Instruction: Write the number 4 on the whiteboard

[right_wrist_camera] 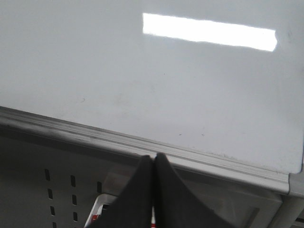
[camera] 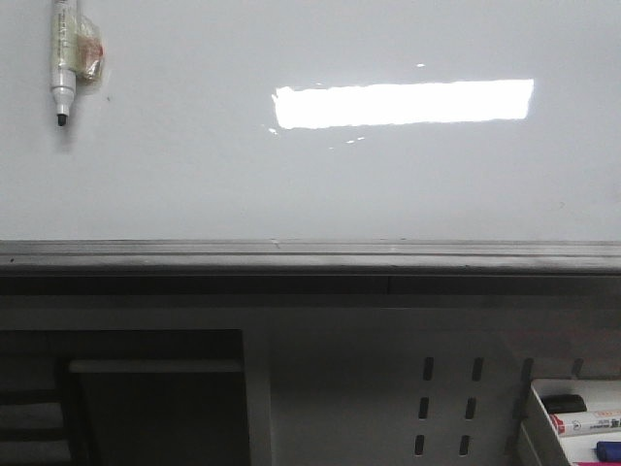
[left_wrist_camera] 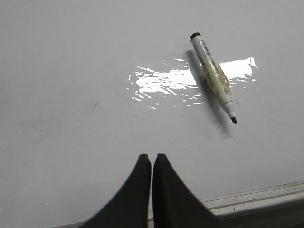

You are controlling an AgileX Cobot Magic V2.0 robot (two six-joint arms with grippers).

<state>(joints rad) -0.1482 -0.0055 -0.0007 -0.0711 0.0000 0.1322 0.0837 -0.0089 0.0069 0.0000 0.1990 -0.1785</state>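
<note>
Both grippers, left (left_wrist_camera: 151,159) and right (right_wrist_camera: 153,157), pinched closed, empty. Whiteboard (camera: 194,175) blank, no 4 drawn yet. Uncapped marker (camera: 64,58) stuck at far left (taped on, likely so it stays reachable). Barrel print unreadable. Spare markers (camera: 582,417) in tray (camera: 537,427), right.

Front view faces the whiteboard (camera: 194,175) squarely; both wrist views look obliquely across it, sharing its glare.
</note>
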